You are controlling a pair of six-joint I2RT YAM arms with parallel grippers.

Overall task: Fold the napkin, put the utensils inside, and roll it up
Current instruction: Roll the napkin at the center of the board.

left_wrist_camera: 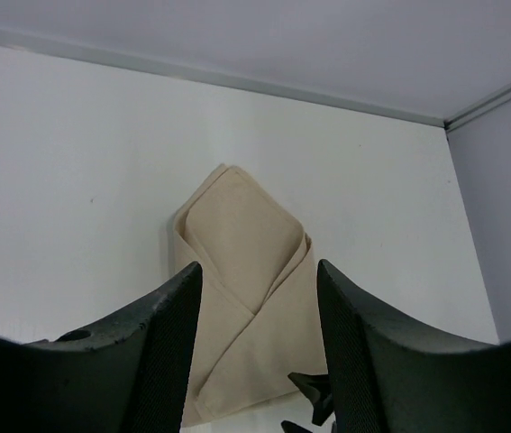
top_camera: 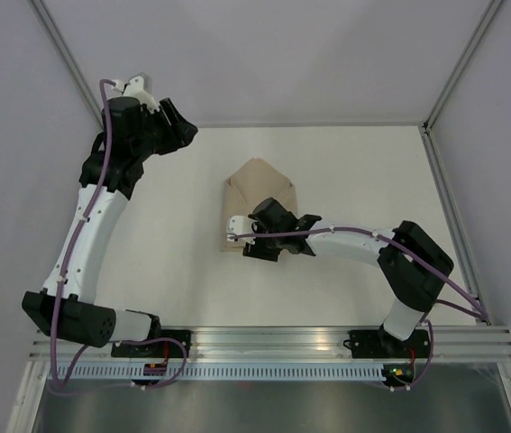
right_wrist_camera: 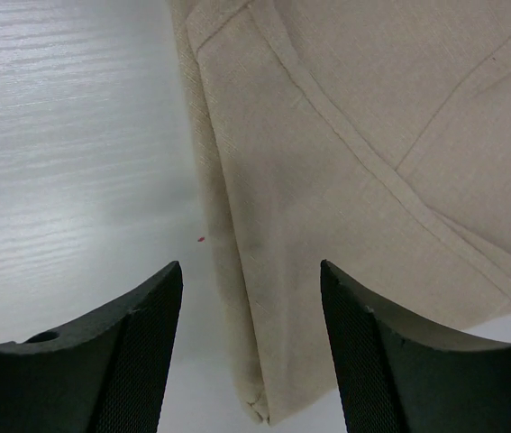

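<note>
The tan napkin (top_camera: 260, 191) lies folded into a pointed pocket shape at the table's middle, its flaps crossing over each other (left_wrist_camera: 241, 262). My right gripper (top_camera: 250, 242) hovers open just over the napkin's near right corner. In the right wrist view (right_wrist_camera: 250, 316) its jaws straddle the napkin's edge (right_wrist_camera: 345, 171) and corner. My left gripper (top_camera: 183, 132) is open and empty, raised at the far left. It looks across at the napkin between its fingers (left_wrist_camera: 260, 307). No utensils show in any view.
The white table (top_camera: 363, 171) is walled by grey panels at the back and both sides. An aluminium rail (top_camera: 273, 341) runs along the near edge by the arm bases. The right gripper's tip shows in the left wrist view (left_wrist_camera: 314, 397).
</note>
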